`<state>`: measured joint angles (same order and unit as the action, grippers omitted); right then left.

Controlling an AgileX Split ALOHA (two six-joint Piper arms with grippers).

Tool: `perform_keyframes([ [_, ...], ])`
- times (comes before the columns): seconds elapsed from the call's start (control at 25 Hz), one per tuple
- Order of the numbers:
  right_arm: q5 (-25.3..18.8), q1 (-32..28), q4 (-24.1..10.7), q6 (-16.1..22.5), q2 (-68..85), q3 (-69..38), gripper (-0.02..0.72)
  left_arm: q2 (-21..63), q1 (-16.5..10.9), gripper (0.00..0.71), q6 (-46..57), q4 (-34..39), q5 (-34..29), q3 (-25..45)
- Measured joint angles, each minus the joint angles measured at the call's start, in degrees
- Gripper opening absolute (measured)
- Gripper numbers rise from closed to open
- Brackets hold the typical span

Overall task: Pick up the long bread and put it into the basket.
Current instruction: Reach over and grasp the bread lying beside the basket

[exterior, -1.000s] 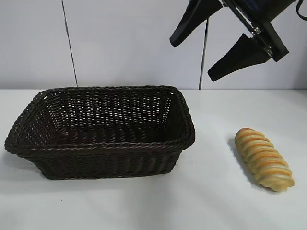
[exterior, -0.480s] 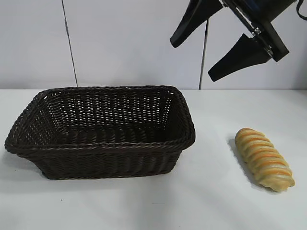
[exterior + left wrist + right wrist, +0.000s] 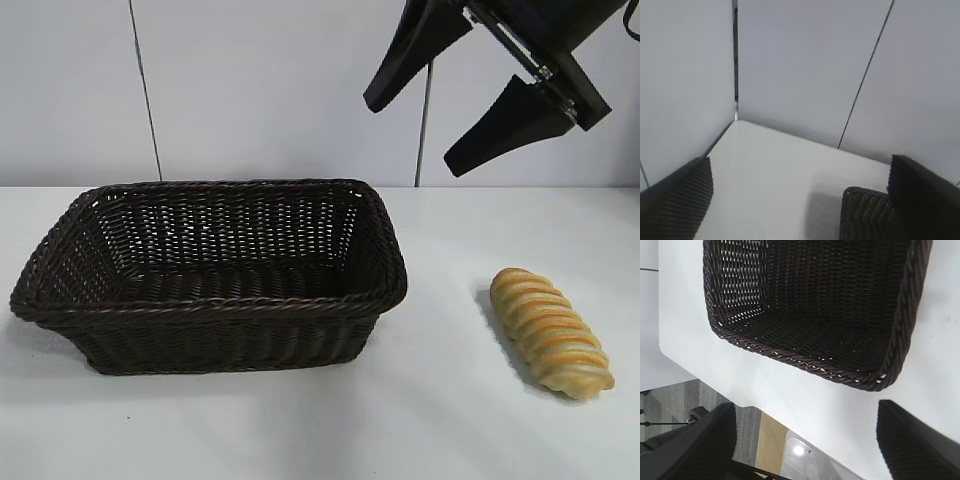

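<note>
One loaf of long bread (image 3: 551,332) lies untouched beside the basket (image 3: 210,300); the right gripper (image 3: 455,90), spread wide and empty overhead, should descend straddling its narrow width.

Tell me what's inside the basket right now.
Nothing shows inside the basket: only bare woven floor and walls in the exterior and right wrist views. Its near wall hides a strip of floor from the exterior view. The bread lies on the table beside it.
</note>
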<state>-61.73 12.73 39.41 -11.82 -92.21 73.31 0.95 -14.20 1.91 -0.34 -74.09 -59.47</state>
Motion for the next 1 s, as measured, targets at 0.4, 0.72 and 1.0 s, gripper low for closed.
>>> perform_keyframes([
  [0.4,-0.23,0.0,-0.36,0.0,0.0,0.0,0.538,0.03,1.7,0.687,-2.75,-3.22,0.39,22.12],
  [0.72,-0.23,0.0,-0.4,0.0,0.0,0.0,0.538,0.03,7.86,0.687,-2.47,-3.36,0.39,28.64],
  [1.0,-0.23,0.0,-0.4,0.0,0.0,0.0,0.538,0.03,9.65,0.687,-2.41,-3.41,0.39,28.64],
])
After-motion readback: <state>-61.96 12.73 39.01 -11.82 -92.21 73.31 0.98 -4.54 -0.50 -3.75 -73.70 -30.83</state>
